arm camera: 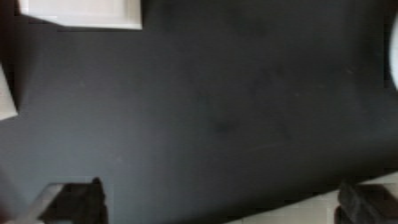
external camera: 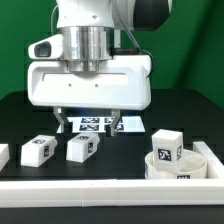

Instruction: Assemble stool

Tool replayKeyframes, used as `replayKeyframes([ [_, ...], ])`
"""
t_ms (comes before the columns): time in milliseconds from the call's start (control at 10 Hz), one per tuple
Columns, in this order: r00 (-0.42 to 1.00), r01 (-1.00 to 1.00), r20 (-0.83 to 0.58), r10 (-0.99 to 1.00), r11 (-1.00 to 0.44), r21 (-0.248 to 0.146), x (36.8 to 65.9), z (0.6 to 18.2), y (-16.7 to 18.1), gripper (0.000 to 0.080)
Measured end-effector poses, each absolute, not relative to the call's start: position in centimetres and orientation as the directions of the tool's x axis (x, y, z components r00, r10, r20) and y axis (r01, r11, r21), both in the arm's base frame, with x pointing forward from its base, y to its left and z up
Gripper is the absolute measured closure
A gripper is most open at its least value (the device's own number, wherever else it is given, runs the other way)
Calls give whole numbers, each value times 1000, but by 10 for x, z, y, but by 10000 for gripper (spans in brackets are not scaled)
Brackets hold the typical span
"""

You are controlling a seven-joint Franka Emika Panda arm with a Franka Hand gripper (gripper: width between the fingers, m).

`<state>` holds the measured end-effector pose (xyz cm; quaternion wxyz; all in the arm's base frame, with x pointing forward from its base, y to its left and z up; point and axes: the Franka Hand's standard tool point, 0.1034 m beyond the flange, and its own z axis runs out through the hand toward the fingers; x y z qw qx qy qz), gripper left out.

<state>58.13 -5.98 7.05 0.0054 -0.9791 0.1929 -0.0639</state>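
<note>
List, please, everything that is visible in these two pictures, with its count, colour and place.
legs: four, white with black tags; three in a row at the exterior view's left, one standing in the seat disc.
seat disc: one, white; exterior view's right.
marker board: one, white; behind the tool.
border rail: at least one, white; along the front edge.
table: one, black.
tool: one, white body, dark fingers; open, empty, above the table.

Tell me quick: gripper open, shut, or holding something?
Gripper: open, jaws wide apart above the table, holding nothing.
</note>
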Motion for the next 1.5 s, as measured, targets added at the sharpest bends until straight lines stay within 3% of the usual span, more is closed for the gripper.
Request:
replayKeyframes([
  [400,918,-376,123,-378,-926,-35,581,70,-59,151],
  [700,892,-444,82,-445,-895,-27,555,54,-92,151],
  [1000,897,-438,47,-439,-898,-26,554,54,-88,151],
  [1500,869,-424,-289,-403,-905,-13,540,50,-88,151],
])
